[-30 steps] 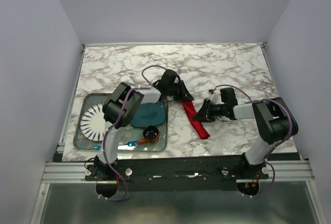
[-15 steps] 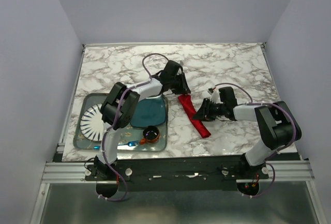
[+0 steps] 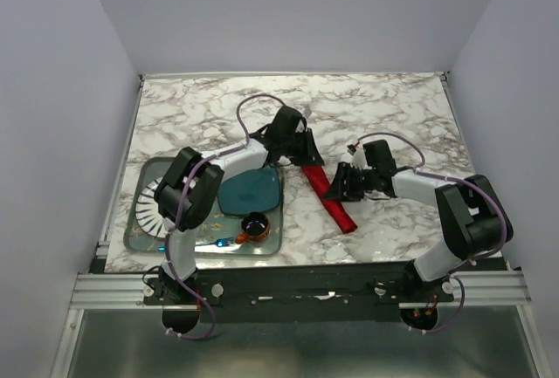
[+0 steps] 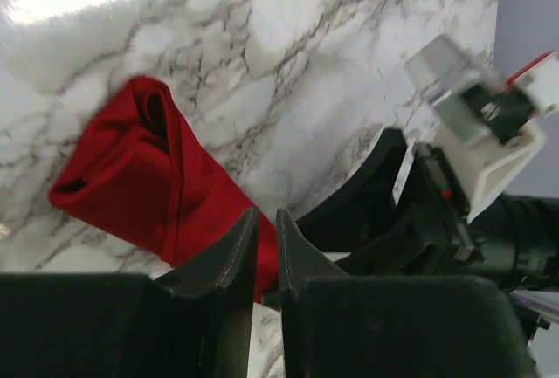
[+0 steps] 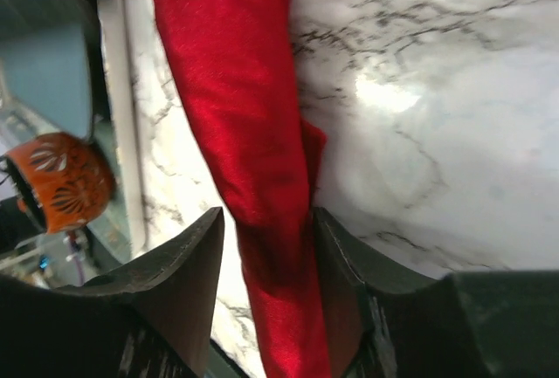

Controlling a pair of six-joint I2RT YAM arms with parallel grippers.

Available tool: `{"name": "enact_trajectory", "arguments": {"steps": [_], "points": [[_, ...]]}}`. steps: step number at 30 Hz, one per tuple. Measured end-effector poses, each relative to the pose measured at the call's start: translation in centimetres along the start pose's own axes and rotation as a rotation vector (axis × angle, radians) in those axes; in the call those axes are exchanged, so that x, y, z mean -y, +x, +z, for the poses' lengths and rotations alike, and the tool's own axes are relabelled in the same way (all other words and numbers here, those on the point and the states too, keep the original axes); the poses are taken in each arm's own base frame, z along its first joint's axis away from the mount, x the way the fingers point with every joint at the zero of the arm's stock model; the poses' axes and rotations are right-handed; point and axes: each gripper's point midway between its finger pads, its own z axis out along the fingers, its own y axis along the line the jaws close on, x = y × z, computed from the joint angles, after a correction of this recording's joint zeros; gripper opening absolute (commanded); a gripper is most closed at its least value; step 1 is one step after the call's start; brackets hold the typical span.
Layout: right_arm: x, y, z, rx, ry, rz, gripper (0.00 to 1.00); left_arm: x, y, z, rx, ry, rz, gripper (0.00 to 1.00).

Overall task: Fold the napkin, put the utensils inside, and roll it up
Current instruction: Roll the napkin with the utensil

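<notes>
**Red Roll Between Two Grippers**

A white marble table with grey veins sits between pale walls. From above, the napkin lies as a long red roll near the middle of the table, on a slant. The left gripper is at its far end and the right gripper is at its middle. Both tips are too small here to read. A tray on the left holds a striped plate, half hidden by the left arm, a teal plate and an orange cup.

The left wrist view shows its fingers squeezed nearly together, with only a thin slit. Red cloth shows in the slit, but I cannot tell if they pinch it. The roll's end is open, and its inside is too dark to see.

The right wrist view shows its fingers on both sides of the roll, opening. Both ends of the roll are cut off.
</notes>
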Motion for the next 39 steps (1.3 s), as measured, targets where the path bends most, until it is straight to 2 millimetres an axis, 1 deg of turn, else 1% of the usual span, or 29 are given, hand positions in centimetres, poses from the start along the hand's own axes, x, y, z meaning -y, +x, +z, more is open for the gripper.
{"name": "enact_trajectory", "arguments": {"steps": [1, 2, 5, 7, 9, 11, 14, 15, 17, 18, 20, 21, 24, 25, 28, 32, 37, 39], "points": [[0.2, -0.1, -0.1, -0.001, 0.019, -0.004, 0.56, -0.2, 0.8, 0.1, -0.018, 0.002, -0.008, 0.20], [0.4, -0.2, -0.3, 0.000, 0.040, -0.014, 0.57, -0.4, 2.1, 0.3, -0.050, 0.003, -0.020, 0.20], [0.8, -0.3, -0.7, -0.006, 0.093, -0.035, 0.59, -0.5, 3.8, 0.5, -0.088, 0.016, -0.039, 0.20], [0.9, -0.4, -1.3, -0.012, 0.136, -0.057, 0.63, -0.5, 4.3, 0.8, -0.101, 0.025, -0.050, 0.20], [0.8, -0.5, -1.6, -0.017, 0.165, -0.084, 0.65, -0.6, 4.2, 1.0, -0.098, 0.029, -0.054, 0.19], [0.4, -0.6, -2.1, -0.017, 0.201, -0.122, 0.70, -0.5, 4.1, 1.0, -0.093, 0.033, -0.054, 0.20], [-0.8, -0.6, -2.7, -0.015, 0.268, -0.219, 0.76, -0.8, 3.3, 0.8, -0.076, 0.032, -0.064, 0.23], [-0.8, -0.6, -2.9, -0.013, 0.302, -0.243, 0.77, -1.0, 3.0, 0.7, -0.069, 0.029, -0.072, 0.25], [-2.1, -0.8, -3.3, 0.010, 0.330, -0.313, 0.79, -1.3, 2.2, 0.1, -0.046, 0.019, -0.095, 0.26], [-2.4, -0.7, -3.4, 0.008, 0.349, -0.338, 0.79, -1.7, 1.3, -0.5, -0.020, 0.012, -0.118, 0.27], [-2.8, -1.0, -3.4, 0.023, 0.428, -0.405, 0.80, -2.4, -1.0, -2.2, 0.044, 0.002, -0.167, 0.27], [-2.8, -1.1, -3.4, 0.022, 0.452, -0.423, 0.80, -2.7, -1.8, -2.8, 0.067, -0.003, -0.185, 0.27], [-2.9, -1.6, -2.3, 0.003, 0.563, -0.494, 0.82, -4.0, -4.4, -5.2, 0.157, -0.014, -0.238, 0.27], [-2.8, -1.7, -1.9, -0.008, 0.607, -0.517, 0.81, -4.4, -4.9, -5.7, 0.177, -0.017, -0.250, 0.27], [-2.4, -1.8, -0.8, -0.023, 0.702, -0.567, 0.81, -4.8, -5.2, -6.2, 0.196, -0.014, -0.273, 0.24], [-2.1, -1.4, -0.9, -0.030, 0.743, -0.583, 0.81, -5.1, -4.2, -6.0, 0.170, -0.007, -0.292, 0.23], [-2.4, -1.5, -1.4, 0.000, 0.730, -0.566, 0.82, -3.5, -3.9, -5.9, 0.141, 0.064, -0.288, 0.23], [-2.1, -0.8, -1.4, 0.001, 0.715, -0.554, 0.83, -2.9, -3.8, -5.8, 0.133, 0.086, -0.280, 0.23]]}}
